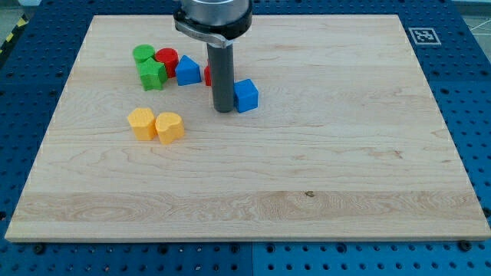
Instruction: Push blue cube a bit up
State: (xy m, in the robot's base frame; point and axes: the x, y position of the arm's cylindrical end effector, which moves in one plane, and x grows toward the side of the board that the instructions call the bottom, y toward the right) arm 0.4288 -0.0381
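Note:
The blue cube (246,95) sits on the wooden board a little left of the view's centre, near the top. My tip (223,110) is right against the cube's left side, slightly lower than its middle. The rod rises straight up from the tip and hides most of a red block (207,75) behind it.
At the view's upper left is a cluster: a green cylinder (143,54), a red cylinder (166,59), a green star-like block (152,75) and a blue triangular block (186,70). Below them lie a yellow hexagon-like block (142,123) and a yellow heart (169,126). The board's top edge (322,15) is close.

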